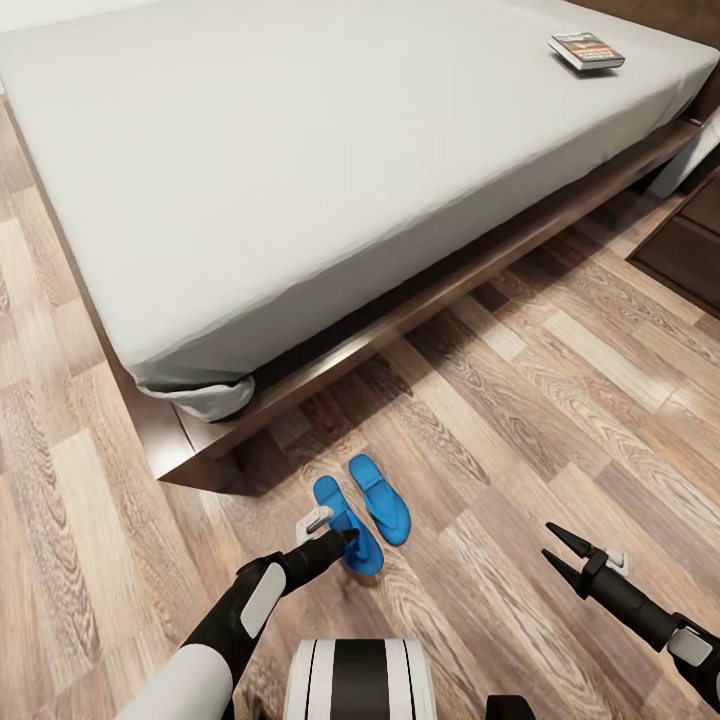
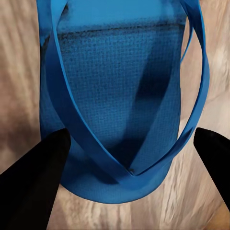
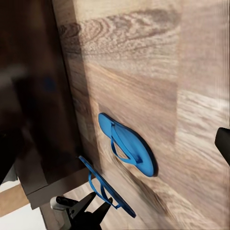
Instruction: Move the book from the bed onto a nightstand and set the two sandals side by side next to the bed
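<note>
The two sandals, bright blue flip-flops, lie close together on the wood floor by the bed's near corner. One sandal point(image 1: 381, 497) point(image 3: 127, 144) lies flat. My left gripper point(image 1: 343, 539) point(image 2: 132, 139) point(image 3: 93, 206) hovers open right over the other sandal point(image 1: 347, 527) point(image 2: 120, 96) point(image 3: 104, 188), its black fingers point(image 2: 36, 177) on either side of the toe end. My right gripper point(image 1: 561, 551) stands open above bare floor to the right, holding nothing. The book point(image 1: 586, 50) lies on the far right corner of the bed point(image 1: 300, 170).
A dark-brown nightstand point(image 1: 690, 240) stands at the right edge beside the bed's head. The bed's wooden frame point(image 1: 420, 305) juts out low along the floor just behind the sandals. My own base point(image 1: 360, 680) sits below the arms. Open floor lies to the right.
</note>
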